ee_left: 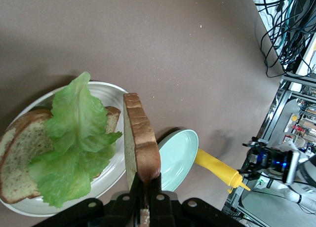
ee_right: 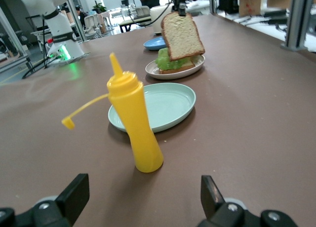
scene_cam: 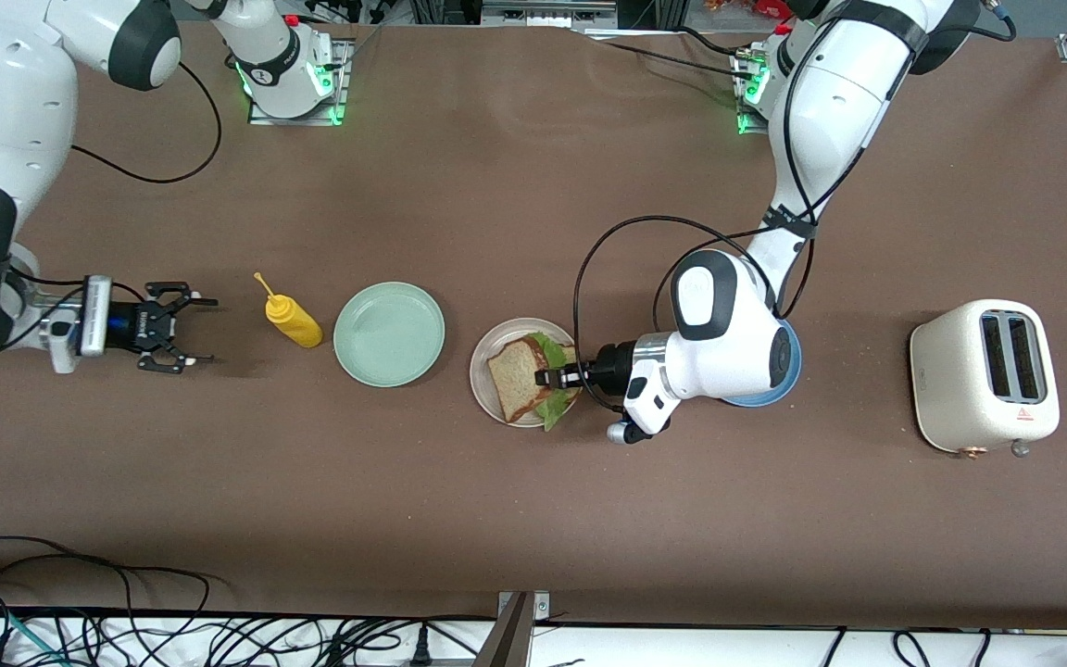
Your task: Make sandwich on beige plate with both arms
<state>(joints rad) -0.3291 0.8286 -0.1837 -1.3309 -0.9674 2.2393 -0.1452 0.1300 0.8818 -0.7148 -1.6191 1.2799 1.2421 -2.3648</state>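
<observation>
The left gripper (scene_cam: 547, 377) is over the beige plate (scene_cam: 481, 371) and it is clenched on a slice of bread (ee_left: 140, 143). It grips this slice by one edge. The slice hangs upright in the air, above the lettuce leaf (ee_left: 74, 143), and does not lie flat on it. In the right wrist view the same slice (ee_right: 182, 35) stands up over the plate (ee_right: 175, 69).

On the beige plate lies the lower slice of bread (ee_left: 19, 153), flat, and the green lettuce leaf lies on top of it. The leaf covers a big part of this slice and comes out over the crust on the side nearer to the front camera.

The beige plate is in the middle of the table, between the mint green plate (scene_cam: 389, 333) and the blue plate (scene_cam: 788, 366). The blue plate is mostly hidden under the left arm. The mint green plate is just beside the beige plate, toward the right arm's end of the table.

A yellow squeeze bottle (scene_cam: 291, 318) stands upright beside the mint green plate, also toward the right arm's end.

The right gripper (scene_cam: 183, 328) is low over the table near the yellow bottle. Its fingers (ee_right: 74, 192) are spread wide and hold nothing; the bottle (ee_right: 133, 123) stands apart from them. A white toaster (scene_cam: 983, 375) stands at the left arm's end of the table, well apart from the plates.
</observation>
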